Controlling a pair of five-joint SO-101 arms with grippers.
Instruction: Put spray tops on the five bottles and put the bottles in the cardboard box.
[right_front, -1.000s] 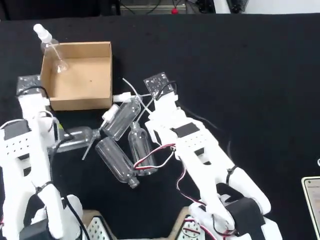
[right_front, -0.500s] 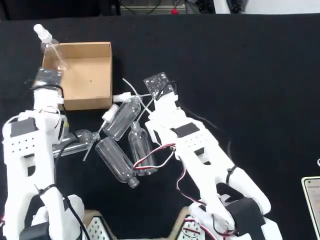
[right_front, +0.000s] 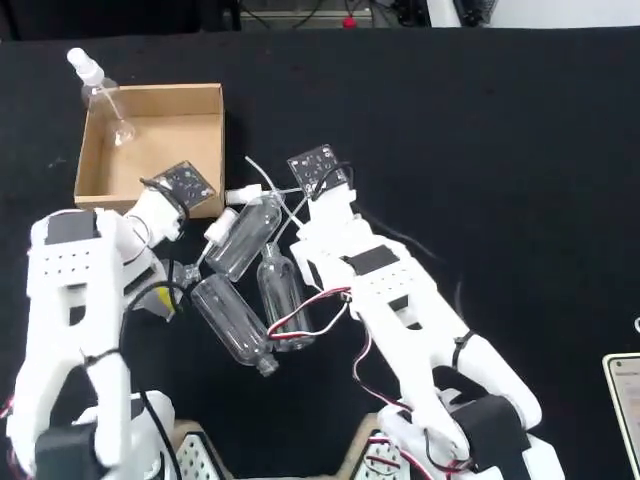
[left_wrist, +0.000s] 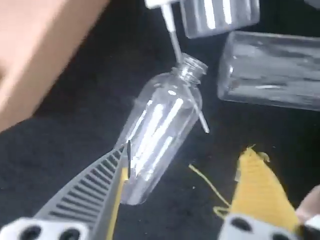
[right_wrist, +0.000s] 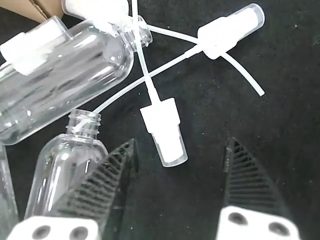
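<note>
My left gripper (left_wrist: 187, 152) is open just above a clear uncapped bottle (left_wrist: 160, 130) lying on the black table beside the cardboard box (right_front: 150, 150). My right gripper (right_wrist: 181, 145) is also open, with a loose white spray top (right_wrist: 167, 132) lying between its fingers. A second spray top (right_wrist: 230, 30) lies farther out. Three more clear bottles lie in a cluster between the arms: one (right_front: 243, 235) near the box, one (right_front: 280, 295) against the right arm, one (right_front: 232, 320) nearer the front. A capped bottle (right_front: 95, 85) stands at the box's far left corner.
The right arm (right_front: 400, 290) stretches from the front of the table to the bottle cluster. The left arm (right_front: 70, 300) stands at the front left. A flat white object (right_front: 625, 385) lies at the right edge. Thin dip tubes (right_front: 262, 180) cross near the box.
My left arm has swung from the box's left side across its front toward the bottles, and its gripper now hangs over the uncapped bottle. The right arm has stayed put.
</note>
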